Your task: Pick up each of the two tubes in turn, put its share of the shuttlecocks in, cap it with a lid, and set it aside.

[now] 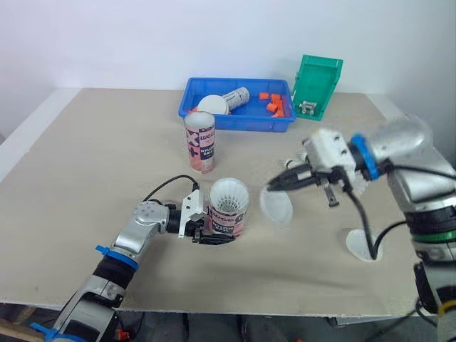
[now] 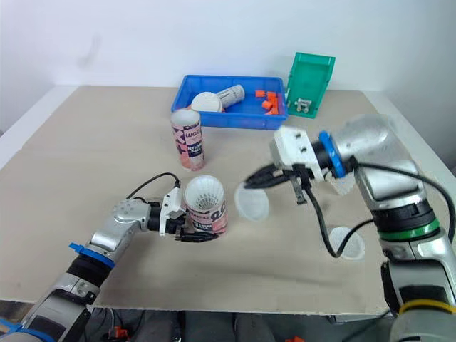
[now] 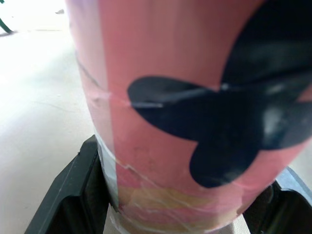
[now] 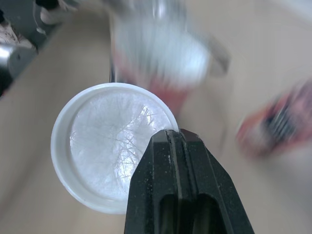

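The left gripper [image 1: 212, 236] is clamped on the lower part of a pink tube [image 1: 229, 214], with one black finger [image 3: 73, 195] on each side of it. The tube stands upright on the table [image 1: 107, 164]. Its mouth is open and the white shuttlecocks [image 1: 228, 194] fill it up to the rim. Beyond this gripper, well apart, a second pink tube [image 1: 200, 142] stands upright with a pale top. Near it is the blue tray [image 1: 235, 125]. To the right, the right gripper [image 1: 271, 187] has its two fingers pressed together on the rim of a translucent white lid [image 4: 114, 146]. The lid hangs tilted below the fingertips, near the open tube but not touching it. Another lid [image 1: 362, 246] lies flat on the table under the right arm.
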Controlling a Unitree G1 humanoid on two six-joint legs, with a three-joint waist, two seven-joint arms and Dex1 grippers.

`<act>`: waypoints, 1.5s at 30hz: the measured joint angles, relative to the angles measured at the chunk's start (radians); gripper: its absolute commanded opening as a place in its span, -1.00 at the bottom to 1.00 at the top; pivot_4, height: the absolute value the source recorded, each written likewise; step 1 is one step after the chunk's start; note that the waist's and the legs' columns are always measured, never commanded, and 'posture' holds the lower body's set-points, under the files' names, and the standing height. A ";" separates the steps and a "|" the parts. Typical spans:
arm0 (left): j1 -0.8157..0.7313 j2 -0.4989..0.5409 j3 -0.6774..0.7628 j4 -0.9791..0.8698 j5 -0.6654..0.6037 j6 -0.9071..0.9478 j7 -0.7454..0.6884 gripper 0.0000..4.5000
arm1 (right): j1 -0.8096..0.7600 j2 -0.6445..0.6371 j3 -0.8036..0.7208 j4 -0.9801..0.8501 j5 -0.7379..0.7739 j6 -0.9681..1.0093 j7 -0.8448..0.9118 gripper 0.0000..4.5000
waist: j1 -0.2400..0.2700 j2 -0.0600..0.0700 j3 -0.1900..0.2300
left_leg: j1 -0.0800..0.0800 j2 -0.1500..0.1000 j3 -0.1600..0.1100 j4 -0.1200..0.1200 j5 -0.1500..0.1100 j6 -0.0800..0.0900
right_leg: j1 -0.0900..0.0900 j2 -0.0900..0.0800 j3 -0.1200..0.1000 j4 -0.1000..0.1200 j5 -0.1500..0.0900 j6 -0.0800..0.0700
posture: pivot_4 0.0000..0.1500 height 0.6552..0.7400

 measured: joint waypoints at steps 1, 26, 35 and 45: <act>-0.003 0.004 -0.001 -0.001 -0.001 0.008 -0.009 0.33 | -0.035 0.016 0.000 -0.002 0.010 0.000 0.001 -0.99 | -0.002 0.000 0.000 | 0.000 0.000 0.000 -0.001 0.000 0.000 | 0.000 0.000 0.000 0.000 -0.001 -0.001 | 1.00 0.15; -0.033 0.062 -0.022 -0.021 -0.005 0.068 -0.066 0.33 | -0.404 0.186 0.362 0.242 -0.099 -0.418 0.019 -0.99 | -0.018 0.001 0.000 | 0.004 0.004 -0.004 -0.014 0.000 0.000 | -0.001 0.008 0.000 0.001 -0.007 -0.006 | 1.00 0.15; -0.033 0.064 -0.022 -0.021 -0.005 0.063 -0.061 0.33 | -0.454 0.157 0.385 0.217 -0.012 -0.410 0.020 -0.99 | -0.018 0.001 0.000 | 0.005 0.005 -0.003 -0.014 0.000 0.001 | -0.001 0.008 0.000 0.002 -0.007 -0.008 | 1.00 0.15; -0.037 0.065 -0.024 -0.019 -0.005 0.059 -0.062 0.33 | -0.426 0.183 0.411 0.229 -0.095 -0.442 0.020 -0.99 | -0.018 0.001 0.000 | 0.005 0.005 -0.003 -0.014 0.000 0.001 | 0.000 0.008 0.000 0.002 -0.007 -0.008 | 1.00 0.15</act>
